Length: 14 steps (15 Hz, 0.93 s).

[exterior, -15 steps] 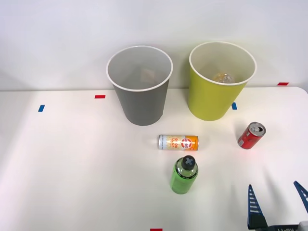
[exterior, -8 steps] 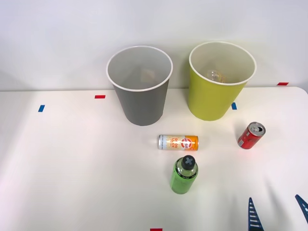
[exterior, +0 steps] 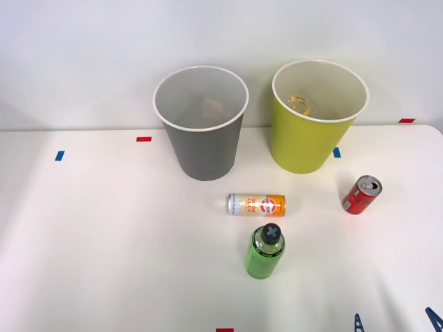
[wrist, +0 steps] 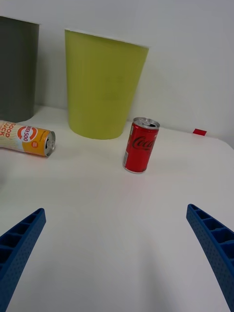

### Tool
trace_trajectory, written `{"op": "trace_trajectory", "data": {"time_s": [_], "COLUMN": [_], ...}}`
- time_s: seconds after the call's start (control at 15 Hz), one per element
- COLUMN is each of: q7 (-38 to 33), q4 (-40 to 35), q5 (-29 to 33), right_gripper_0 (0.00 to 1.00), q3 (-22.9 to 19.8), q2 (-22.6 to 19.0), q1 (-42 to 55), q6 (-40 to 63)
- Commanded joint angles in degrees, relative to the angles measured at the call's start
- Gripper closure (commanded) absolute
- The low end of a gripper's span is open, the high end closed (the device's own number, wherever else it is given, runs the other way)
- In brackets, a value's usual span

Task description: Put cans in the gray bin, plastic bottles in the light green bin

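Observation:
The gray bin (exterior: 201, 138) and the light green bin (exterior: 308, 135) stand side by side at the back of the table. A pale yellowish object (exterior: 299, 104) lies inside the light green bin. In front of the bins the slim silver-and-orange can (exterior: 256, 205) lies on its side. The short red can (exterior: 362, 194) stands upright to its right. The bright green black-capped bottle (exterior: 265, 250) stands upright nearer me. My right gripper (exterior: 396, 325) is open at the table's near right. In the wrist view its fingertips (wrist: 22, 239) spread wide, well short of the red can (wrist: 140, 145).
Small red (exterior: 143, 139) and blue (exterior: 59, 155) tape marks dot the white table (exterior: 104, 235). A white wall rises right behind the bins. Bare table lies on the left and between my gripper and the red can.
My right gripper has drawn back toward the near edge, so just its tips show in the front view. The pale object inside the light green bin has shifted to the left.

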Motion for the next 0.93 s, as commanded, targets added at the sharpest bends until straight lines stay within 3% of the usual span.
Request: {"op": "trace_trajectory", "data": {"time_s": [0.07, 0.93], "q7": [0.83, 0.39], "q4": [0.0, 0.0], "q5": [0.26, -0.18], "right_gripper_0": [0.0, 0.0], "q3": [0.16, 0.25], "q2": [-0.31, -0.4], "q1": [0.86, 1.13], "q6": [-0.06, 0.12]}}
